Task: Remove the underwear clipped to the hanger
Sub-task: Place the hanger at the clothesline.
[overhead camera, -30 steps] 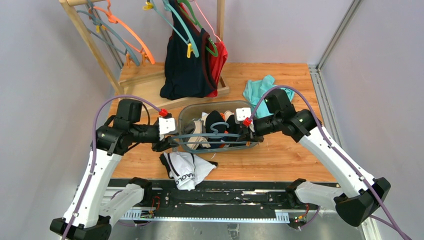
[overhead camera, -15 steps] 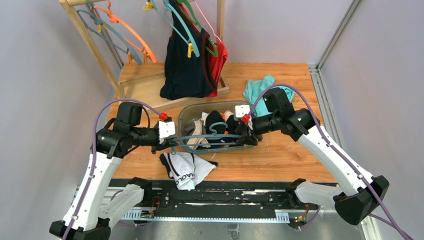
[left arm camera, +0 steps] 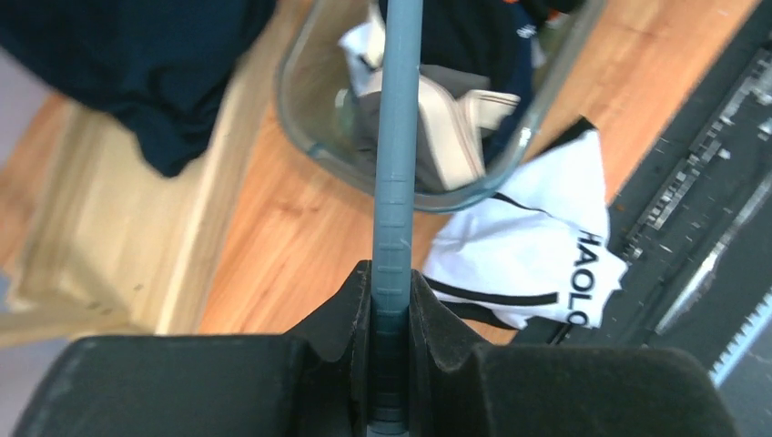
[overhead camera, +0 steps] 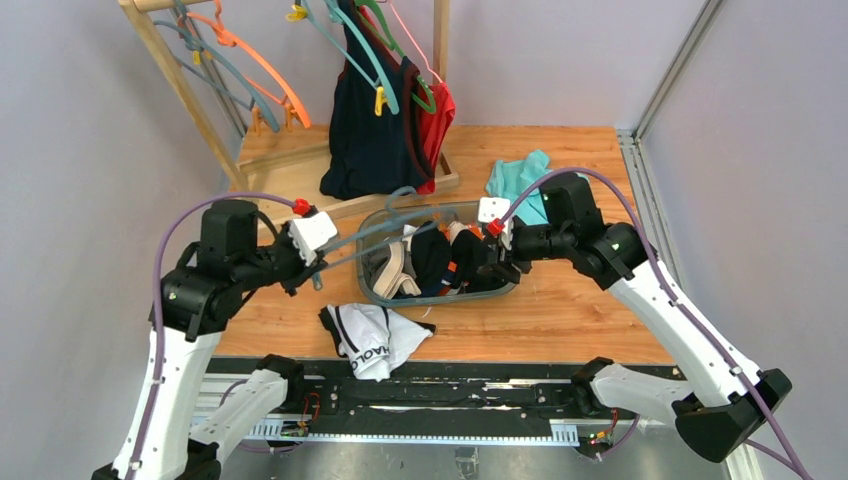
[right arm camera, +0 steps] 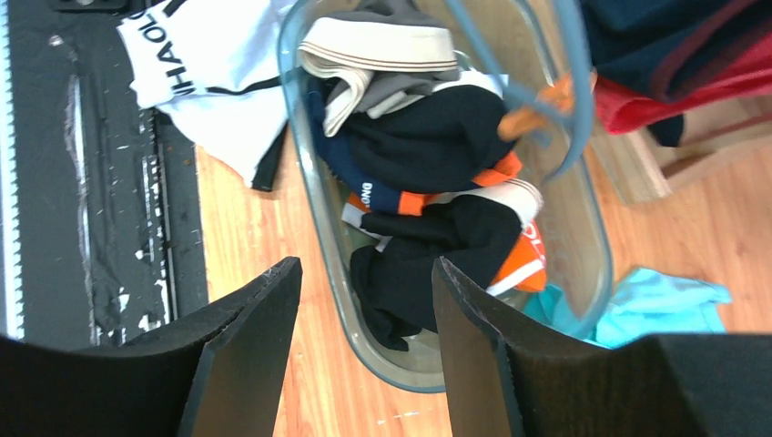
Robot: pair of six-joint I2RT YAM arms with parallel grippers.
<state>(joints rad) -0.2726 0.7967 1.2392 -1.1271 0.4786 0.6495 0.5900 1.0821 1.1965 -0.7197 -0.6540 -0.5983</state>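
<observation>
Left fingers (left arm camera: 350, 314) clamped on slim grey-blue plastic hanger (left arm camera: 399, 137), frame centre. Right fingers (right arm camera: 255, 337) apart over clear plastic tub (right arm camera: 401, 378) holding dark and beige-banded briefs (right arm camera: 428, 146). Orange clip (right arm camera: 526, 118) holding no cloth; hanger up in the air, free of tub.
</observation>
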